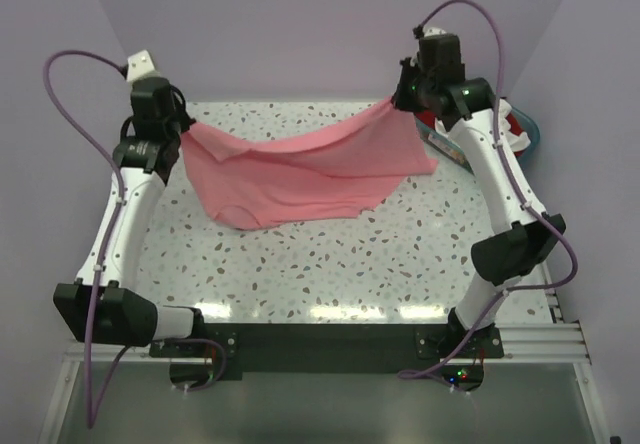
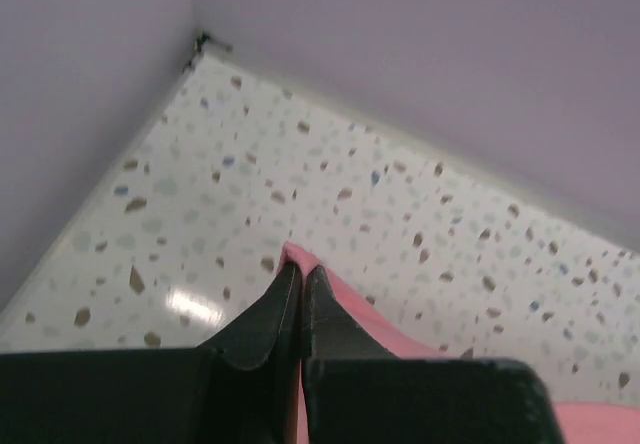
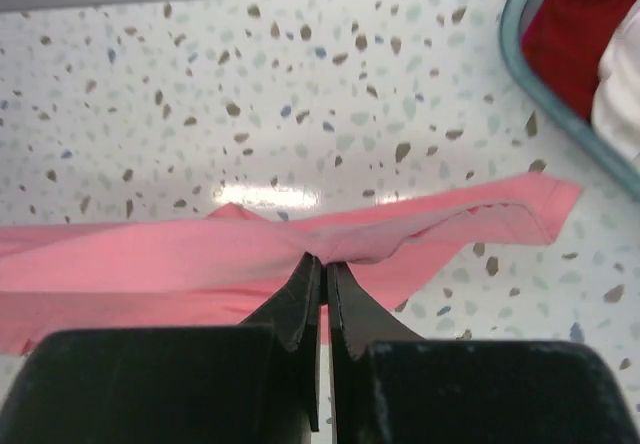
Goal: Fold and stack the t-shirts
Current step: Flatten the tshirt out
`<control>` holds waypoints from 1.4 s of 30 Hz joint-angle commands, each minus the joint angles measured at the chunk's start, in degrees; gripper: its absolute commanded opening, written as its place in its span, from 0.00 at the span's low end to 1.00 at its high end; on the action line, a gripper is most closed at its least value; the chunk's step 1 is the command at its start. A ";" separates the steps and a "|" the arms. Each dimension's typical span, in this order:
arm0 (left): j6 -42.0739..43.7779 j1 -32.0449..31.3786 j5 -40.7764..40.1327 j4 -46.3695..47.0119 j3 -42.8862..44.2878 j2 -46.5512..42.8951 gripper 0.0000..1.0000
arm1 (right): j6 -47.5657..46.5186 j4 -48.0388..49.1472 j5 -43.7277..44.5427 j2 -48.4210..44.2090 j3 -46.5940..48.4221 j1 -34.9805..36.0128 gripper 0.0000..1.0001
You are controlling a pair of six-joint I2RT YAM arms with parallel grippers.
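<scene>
Salmon-pink t-shirt [image 1: 300, 169] sags over the speckled table [image 1: 300, 264] between left jaws and right jaws, both clamped on it.

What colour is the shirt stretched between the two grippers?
The soft cloth t-shirt is plain salmon-pink, clearest in the top external view.

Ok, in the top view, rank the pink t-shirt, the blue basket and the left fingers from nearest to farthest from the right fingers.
1. The pink t-shirt: pinched in the right fingers, sagging leftward.
2. The blue basket: just to the right, behind that arm.
3. The left fingers: far left, pinching the shirt's other end.
</scene>
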 commanded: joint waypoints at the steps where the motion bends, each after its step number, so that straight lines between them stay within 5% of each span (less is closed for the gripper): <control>1: 5.06 0.59 -3.50 1.43 14.53 1.19 0.00 | -5.22 -7.00 0.02 1.33 16.48 -1.69 0.00; 5: 9.54 0.94 -5.78 -0.52 33.14 2.70 0.00 | -8.73 -5.08 1.42 -1.82 24.59 -2.92 0.00; 10: 15.52 1.03 -7.46 -3.24 49.07 1.56 0.00 | -14.97 4.23 4.93 -15.09 18.37 -3.10 0.00; 19: 22.99 0.76 -7.54 -6.84 55.96 -7.66 0.00 | -23.41 12.15 3.01 -37.23 1.32 -3.18 0.00; 26: 26.86 0.32 -4.48 -7.90 59.56 -8.56 0.00 | -25.09 9.08 -2.36 -41.21 -0.37 -3.18 0.00; 36: 26.34 0.23 6.16 -5.89 49.65 0.14 0.00 | -24.56 4.95 -2.00 -36.30 -6.31 -3.18 0.00; 42: 22.91 0.23 10.30 3.93 24.45 7.25 0.00 | -21.31 14.60 -1.83 -29.10 -27.76 -3.18 0.00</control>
